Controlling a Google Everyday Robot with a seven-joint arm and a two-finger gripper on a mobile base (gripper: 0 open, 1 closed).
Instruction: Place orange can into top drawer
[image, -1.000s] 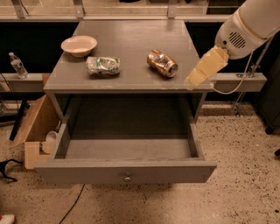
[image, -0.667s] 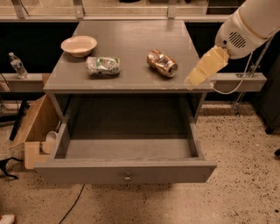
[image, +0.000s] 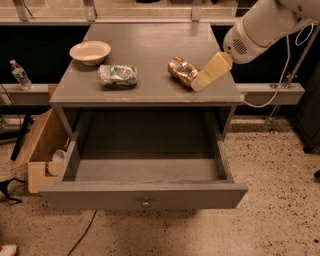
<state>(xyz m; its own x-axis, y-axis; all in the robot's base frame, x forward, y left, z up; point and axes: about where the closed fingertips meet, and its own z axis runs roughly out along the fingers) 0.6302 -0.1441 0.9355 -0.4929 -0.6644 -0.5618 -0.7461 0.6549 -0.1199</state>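
The orange can (image: 181, 70) lies on its side on the grey table top (image: 150, 47), right of middle, dented and shiny. My gripper (image: 199, 84) comes in from the upper right on a white arm and sits right at the can's right end, well above the table. The top drawer (image: 190, 196) is pulled fully open below the table's front edge. It holds nothing, and its round knob (image: 146, 203) faces the front.
A silver, green and white can (image: 117, 75) lies left of middle on the table, with a cream bowl (image: 90, 51) behind it. A cardboard box (image: 42, 145) stands on the floor to the left, a water bottle (image: 19, 75) on a ledge beyond it.
My gripper has moved left from the table's right edge to right beside the orange can. The cans, the bowl and the drawer have not moved.
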